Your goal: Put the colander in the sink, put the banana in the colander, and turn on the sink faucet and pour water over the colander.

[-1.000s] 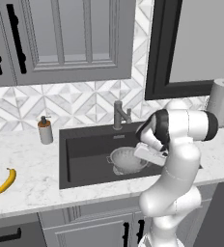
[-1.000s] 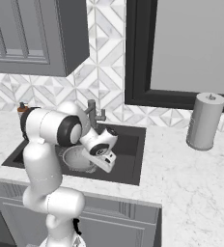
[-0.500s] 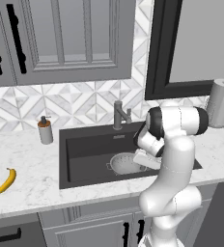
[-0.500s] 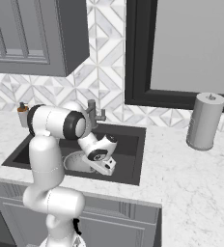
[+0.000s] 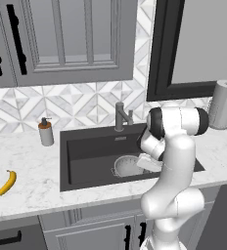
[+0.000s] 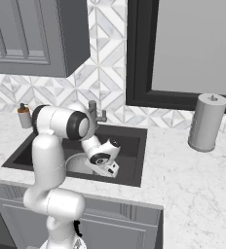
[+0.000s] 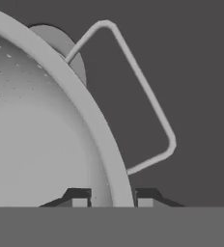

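Change: a second ago I held the colander [image 5: 127,166] higher, above the sink [image 5: 86,151] floor; now I have brought it down, and it sits low on the black floor, near the middle.
Claw: my gripper [image 7: 108,201] is clenched on the colander's rim, one finger tip [image 7: 77,198] inside the bowl and the other outside, beside the wire handle.
Meaning: the first step looks all but done; I judge that what remains of it is to let go and lift clear without dragging the bowl.
Colander: upright, mouth up, in the near middle part of the basin; the round drain peeks out past its rim in the hand view.
Banana [image 5: 6,183]: on the counter [image 5: 32,190], well left of the sink, near the front edge, untouched.
Faucet [image 5: 120,116]: behind the basin at its far edge, spout toward the sink; no water shows.
Surface: white marbled stone, flat all around the basin.
Room: a soap bottle [image 5: 46,132] stands far left of the sink, a paper towel roll [image 5: 223,104] far right; grey cabinets hang above, a dark-framed window sits right of them, and patterned tile runs along the wall.
Next: a long reach left for the banana.
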Tool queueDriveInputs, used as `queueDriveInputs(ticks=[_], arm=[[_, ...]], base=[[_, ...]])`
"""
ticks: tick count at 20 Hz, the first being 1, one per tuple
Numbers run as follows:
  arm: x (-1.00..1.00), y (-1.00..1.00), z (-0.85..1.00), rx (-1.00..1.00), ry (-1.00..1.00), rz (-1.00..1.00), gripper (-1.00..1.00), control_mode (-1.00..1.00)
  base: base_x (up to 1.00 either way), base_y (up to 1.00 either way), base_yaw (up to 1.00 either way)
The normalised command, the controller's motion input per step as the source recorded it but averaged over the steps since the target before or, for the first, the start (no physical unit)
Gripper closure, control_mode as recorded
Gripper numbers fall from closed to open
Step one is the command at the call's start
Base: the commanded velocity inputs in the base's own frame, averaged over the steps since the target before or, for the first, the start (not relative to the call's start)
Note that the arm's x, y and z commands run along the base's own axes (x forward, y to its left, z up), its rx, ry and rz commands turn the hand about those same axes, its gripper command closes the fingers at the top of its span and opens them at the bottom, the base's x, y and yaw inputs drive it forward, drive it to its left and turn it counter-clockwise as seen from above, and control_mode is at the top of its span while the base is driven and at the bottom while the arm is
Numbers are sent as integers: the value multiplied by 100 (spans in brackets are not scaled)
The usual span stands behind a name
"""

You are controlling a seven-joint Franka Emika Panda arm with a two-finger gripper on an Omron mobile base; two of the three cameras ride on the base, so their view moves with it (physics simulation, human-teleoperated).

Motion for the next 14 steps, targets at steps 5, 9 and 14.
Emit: queueDriveInputs(ticks=[5,9,14], arm=[[1,11,-4,0,0,0,-100,-100],[-1,3,6,0,0,0,-100,-100],[-14,-2,50,0,-5,-3,-100,-100]], base=[[0,0,0],[0,0,0],[0,0,0]])
